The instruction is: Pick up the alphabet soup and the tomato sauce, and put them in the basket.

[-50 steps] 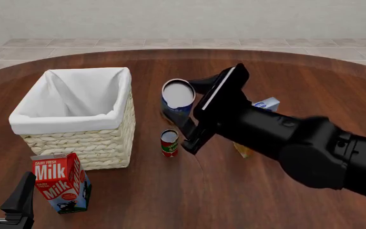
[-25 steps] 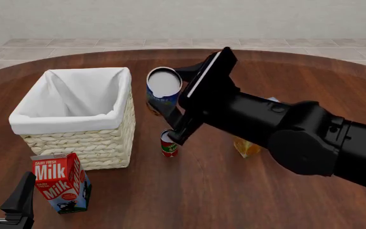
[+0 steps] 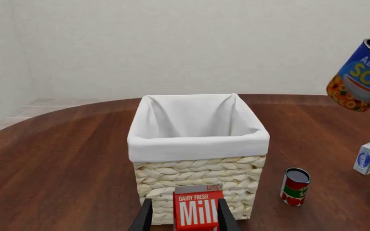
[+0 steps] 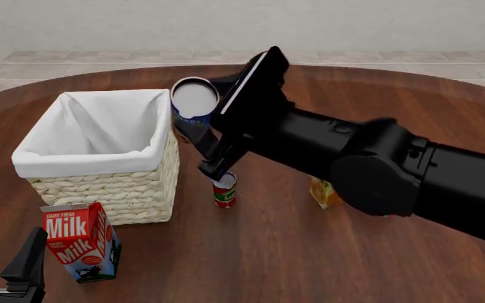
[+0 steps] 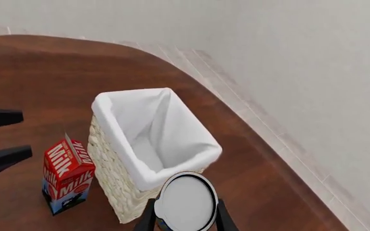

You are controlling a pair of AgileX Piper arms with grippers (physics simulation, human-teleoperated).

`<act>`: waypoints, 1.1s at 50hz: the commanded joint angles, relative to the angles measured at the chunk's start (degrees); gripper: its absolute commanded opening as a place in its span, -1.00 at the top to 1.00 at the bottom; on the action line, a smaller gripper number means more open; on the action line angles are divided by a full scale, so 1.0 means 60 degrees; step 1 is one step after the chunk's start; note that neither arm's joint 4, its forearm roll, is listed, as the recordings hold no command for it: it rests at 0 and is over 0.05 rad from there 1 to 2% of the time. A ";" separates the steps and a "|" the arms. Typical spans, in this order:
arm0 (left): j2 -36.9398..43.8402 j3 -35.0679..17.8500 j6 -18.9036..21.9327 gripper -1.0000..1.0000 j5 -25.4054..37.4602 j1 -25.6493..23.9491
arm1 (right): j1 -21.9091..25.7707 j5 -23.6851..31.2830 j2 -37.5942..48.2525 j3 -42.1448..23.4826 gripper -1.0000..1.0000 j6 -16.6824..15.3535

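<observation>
Room above the basket stood open: its white-lined mouth faced up with only the liner showing inside, and the right tool hung in the air just beside the basket's near right corner rim, off the tabletop. That tool was clenched on the alphabet soup, fingers on either side of the can, the pale lid facing the front camera; in the right wrist view the lid sat between the two fingers with the basket and the milk carton beyond it. From the left wrist view the can was tilted in mid-air, well above the tabletop and to the right of the basket. Below the right arm the tomato sauce stood upright on the wood, near the basket's right wall but apart from it, with bare tabletop in front of it. An orange-yellow carton showed partly from under the arm, further right. Milk carton stood just in front of the basket's near wall. At the front view's lower left corner the left tool rested low, released, its fingers spread with nothing between them, and the milk carton filled the gap seen ahead of them in its own view.
</observation>
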 commanded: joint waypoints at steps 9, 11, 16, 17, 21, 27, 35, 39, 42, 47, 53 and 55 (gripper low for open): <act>0.0000 0.0000 0.0000 -1.00 0.0000 0.0000 | 0.0127 0.0021 0.0512 -0.0723 1.00 0.0256; 0.0000 0.0000 0.0000 -1.00 0.0000 0.0000 | 0.0150 0.0001 0.0590 -0.0764 1.00 0.0171; 0.0000 0.0000 0.0000 -1.00 0.0000 0.0000 | 0.0166 0.0080 0.0701 -0.0974 1.00 0.0146; 0.0000 0.0000 0.0000 -1.00 0.0000 0.0000 | 0.0165 0.0097 0.0728 -0.1032 1.00 0.0148; 0.0000 0.0000 0.0000 -1.00 0.0000 0.0000 | 0.0198 0.0121 0.0804 -0.1188 1.00 0.0149; 0.0000 0.0000 0.0000 -1.00 0.0000 0.0000 | 0.0313 0.0142 0.0984 -0.1430 1.00 0.0191; 0.0000 0.0000 0.0000 -1.00 0.0000 0.0000 | 0.0417 0.0171 0.1157 -0.1653 1.00 0.0172; 0.0000 0.0000 0.0000 -1.00 0.0000 0.0000 | 0.0463 0.0212 0.1209 -0.1740 1.00 0.0175; 0.0000 0.0000 0.0000 -1.00 0.0000 0.0000 | 0.0526 0.0268 0.1256 -0.1823 1.00 0.0167; 0.0000 0.0000 0.0000 -1.00 0.0000 0.0000 | 0.0546 0.0365 0.1356 -0.2071 1.00 0.0217; 0.0000 0.0000 0.0000 -1.00 0.0000 0.0000 | 0.0527 0.0406 0.1614 -0.2333 1.00 0.0241; 0.0000 0.0000 0.0000 -1.00 0.0000 0.0000 | 0.0555 0.0439 0.1646 -0.2397 1.00 0.0245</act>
